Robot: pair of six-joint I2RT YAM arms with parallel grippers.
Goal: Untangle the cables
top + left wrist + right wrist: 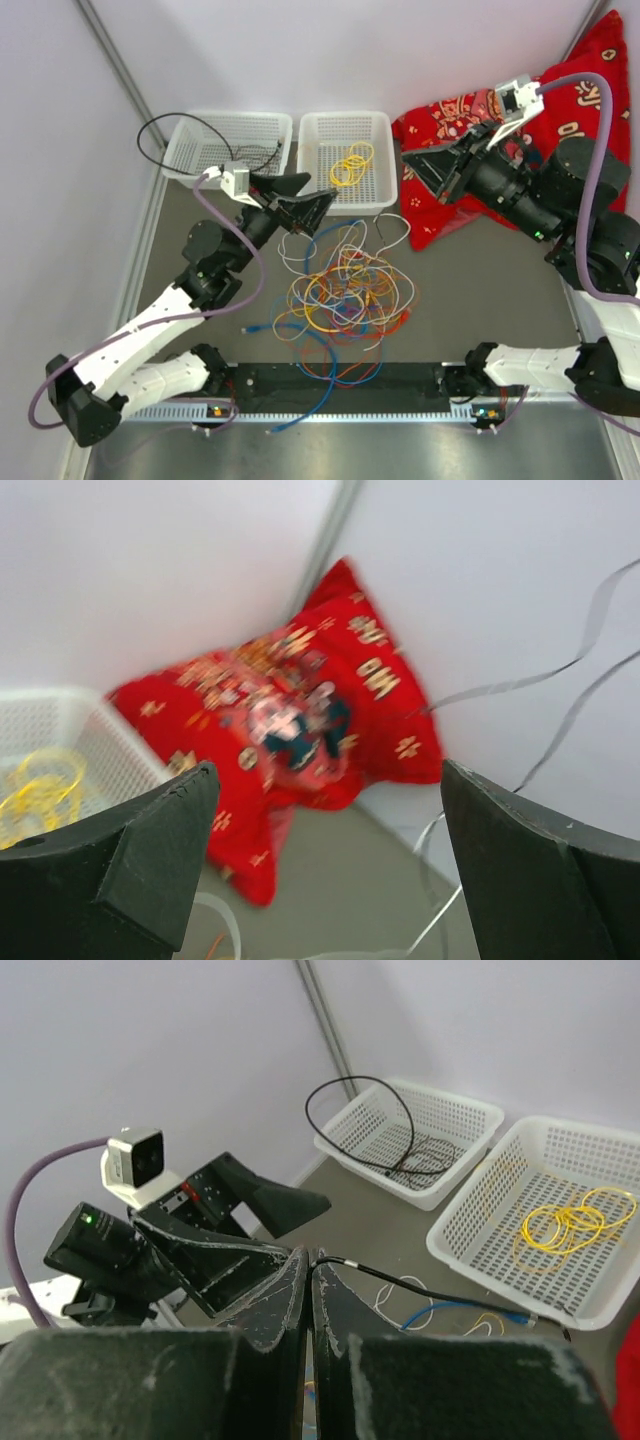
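The cables (345,290) lie in a tangled heap of yellow, orange, white, red and blue loops at the table's middle. My left gripper (318,190) hovers open just behind the heap, next to the baskets. In the left wrist view nothing sits between its fingers (150,850), and thin white cables (560,670) hang at the right. My right gripper (404,158) is raised at the back right, pointing at the left one. Its jaws are pressed together, pinching the end of a thin black cable (440,1290) at the fingertips (311,1258).
Two white baskets stand at the back. The left basket (200,165) holds a black cable (165,140) looping over its rim. The right basket (385,150) holds a yellow cable (350,165). A red patterned cloth (560,110) fills the back right corner. A blue cable (300,400) crosses the black front rail (400,378).
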